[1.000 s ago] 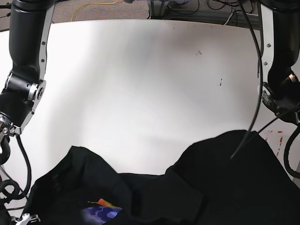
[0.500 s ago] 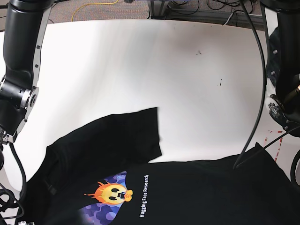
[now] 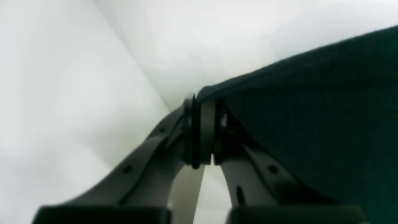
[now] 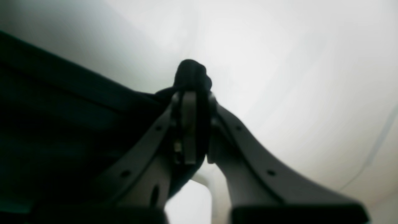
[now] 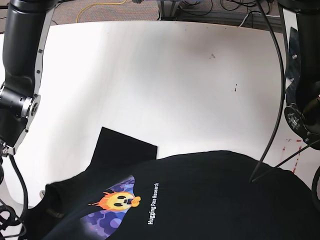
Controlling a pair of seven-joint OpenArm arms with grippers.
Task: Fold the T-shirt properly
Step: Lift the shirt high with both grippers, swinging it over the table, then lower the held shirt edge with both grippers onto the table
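The T-shirt (image 5: pixel 200 200) is spread across the near part of the white table (image 5: pixel 165 75), print side up, with the flame-and-purple print patch (image 5: pixel 115 205) and the white lettering (image 5: pixel 153 202) towards the near left and one sleeve (image 5: pixel 122 145) lying flat beyond them. The cloth appears to be held up off the table at its near edge, out of the base view. The step in hand is judged to be the laying-out of the garment ahead of any fold, since no fold is yet seen in the body. The next move is thought to call for the held edge to be lowered evenly, so that the fabric is left smooth and square.

What the base view leaves out is supplied by the wrist views. In the left wrist view the left gripper (image 3: pixel 203 132) is seen pressed together on a corner of black fabric, which slopes away to the right. In the right wrist view the right gripper (image 4: pixel 194 127) is seen clamped on a bunched knot of the same cloth. Both views are blurred, so the exact part of the hem cannot be told. The print and the sleeve are shown only in the base view.
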